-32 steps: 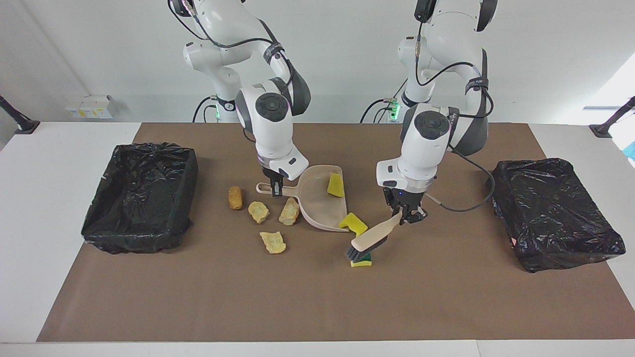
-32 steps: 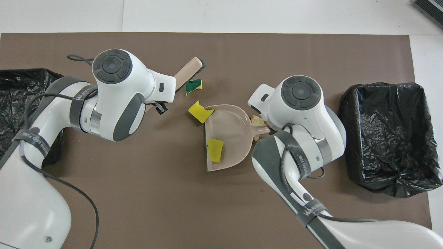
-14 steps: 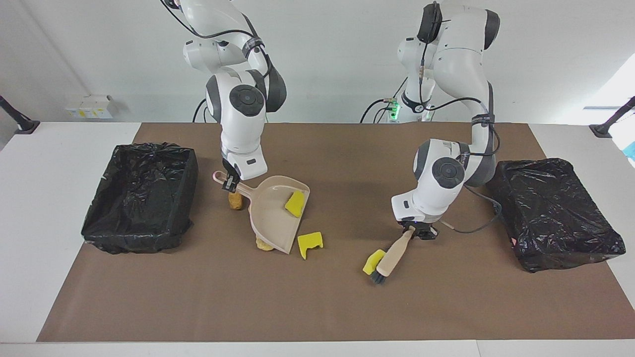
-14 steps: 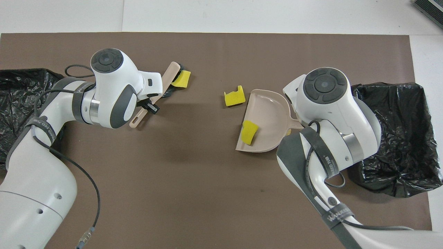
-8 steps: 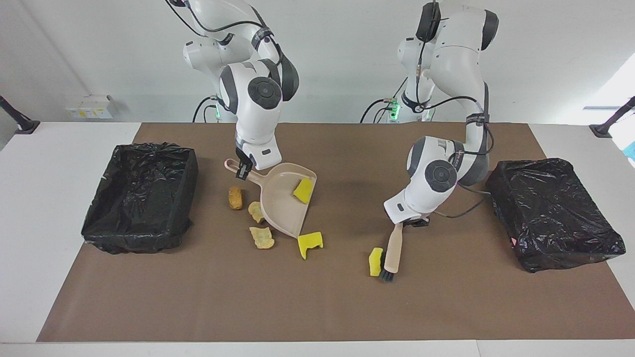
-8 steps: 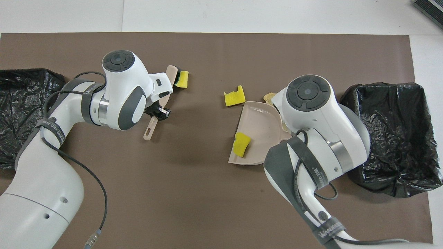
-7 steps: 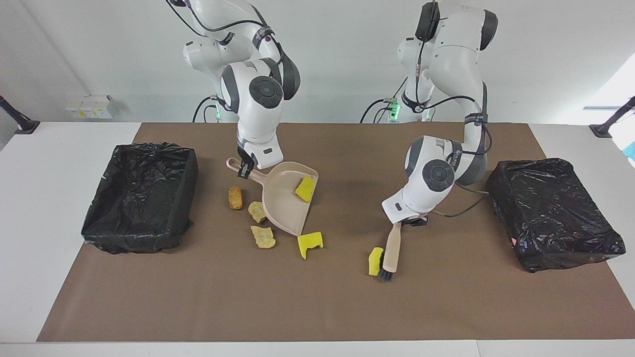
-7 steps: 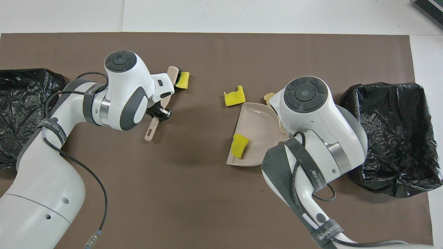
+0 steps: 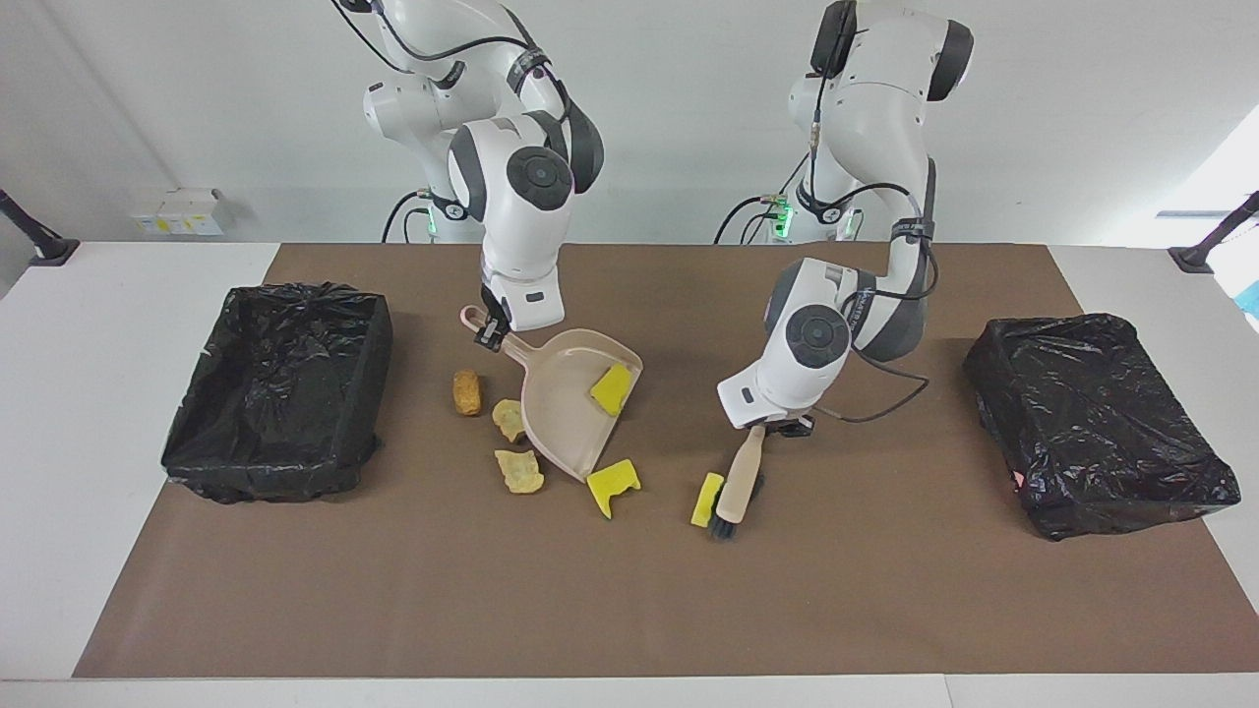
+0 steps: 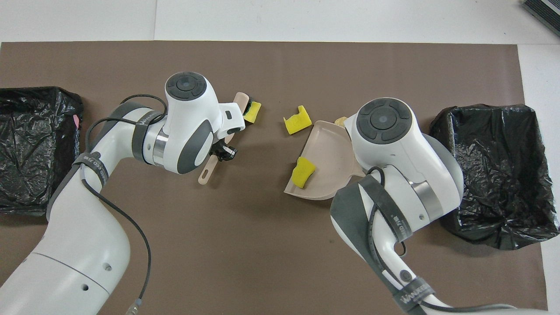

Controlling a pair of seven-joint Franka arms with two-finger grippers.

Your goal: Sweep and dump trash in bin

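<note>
My right gripper (image 9: 489,334) is shut on the handle of the beige dustpan (image 9: 566,408) (image 10: 330,159), which tilts lip-down onto the mat. One yellow sponge bit (image 9: 612,388) (image 10: 303,171) lies inside the pan, and another (image 9: 613,485) (image 10: 296,124) rests on the mat at its lip. Three tan trash lumps (image 9: 466,391) (image 9: 509,418) (image 9: 518,471) lie beside the pan, toward the right arm's end. My left gripper (image 9: 777,425) (image 10: 221,153) is shut on the beige brush (image 9: 740,477) (image 10: 209,171). The brush's black bristles (image 9: 723,528) touch a green-backed sponge bit (image 9: 706,499) (image 10: 252,111).
A black-lined bin (image 9: 280,383) (image 10: 494,170) stands at the right arm's end of the brown mat. A second bin (image 9: 1097,423) (image 10: 30,144) stands at the left arm's end. Bare mat stretches between the sponge bits and the table edge farthest from the robots.
The left arm has pushed the brush and the green-backed sponge bit toward the dustpan. The right arm has turned the dustpan slightly, its lip now by the loose sponge bit.
</note>
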